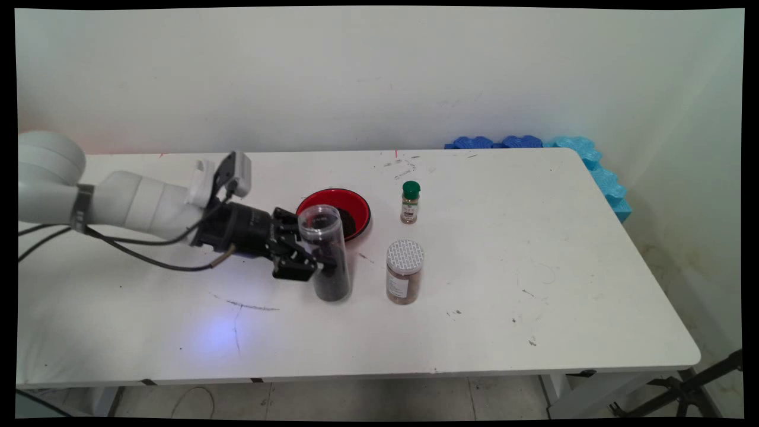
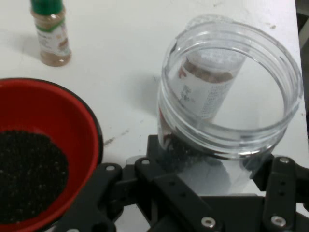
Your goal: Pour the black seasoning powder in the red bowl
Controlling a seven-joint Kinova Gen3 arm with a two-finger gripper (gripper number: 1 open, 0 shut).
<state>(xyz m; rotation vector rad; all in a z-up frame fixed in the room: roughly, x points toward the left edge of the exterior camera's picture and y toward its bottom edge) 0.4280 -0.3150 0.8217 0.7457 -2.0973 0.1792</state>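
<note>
Arm's reaching in low from the left, gripper (image 1: 313, 256) angled partway down over the counter (image 1: 533, 267). Jaws are clamped on the clear jar (image 1: 325, 252), one either side of its lower-mid body, w/ the jar standing upright on the counter, lid off, mouth open to the top. Hand view looks down at a slant past the open rim of the clear jar (image 2: 231, 92).

Jar is see-through plastic by the look of it, tall and narrow. Dark grainy stuff fills roughly the bottom part, upper part empty. My guess: light, prob. stiff enough to take a squeeze, but smooth walls so could slip or twist if the grip's loose. Open top means any tilt spills the contents. Best hold is where it's held now, around the wall above the fill, not at the thin rim.

Just behind it, touching or nearly so in the main view, sits the red bowl (image 1: 344, 204) w/ a black rim; hand view shows a heap of the same dark granules inside the red bowl (image 2: 43, 125).

To the jar's right, apart from it, a squat jar w/ a silver patterned lid (image 1: 404, 271), brownish contents. Further back, a small spice bottle w/ green cap (image 1: 410, 202), also brown powder inside; it shows at the hand view's top left (image 2: 50, 34).

Blue foam pieces (image 1: 593, 163) line the counter's far right corner.
</note>
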